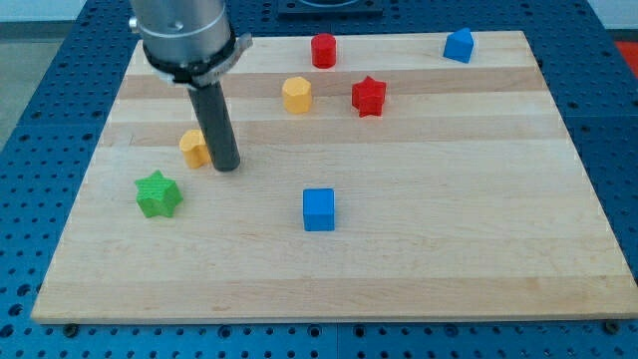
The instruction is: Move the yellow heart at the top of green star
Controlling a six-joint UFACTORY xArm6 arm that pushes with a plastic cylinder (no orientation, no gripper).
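Observation:
The yellow heart (194, 148) lies on the wooden board at the view's left, partly hidden behind my rod. My tip (226, 167) rests on the board touching the heart's right side. The green star (158, 193) sits just below and left of the heart, a small gap apart from it.
A yellow hexagon block (297, 94) and a red star (369, 96) sit in the upper middle. A red cylinder (323, 50) and a blue block (459, 45) are near the top edge. A blue cube (319, 209) lies at the centre. The board's edge (329, 317) meets a blue perforated table.

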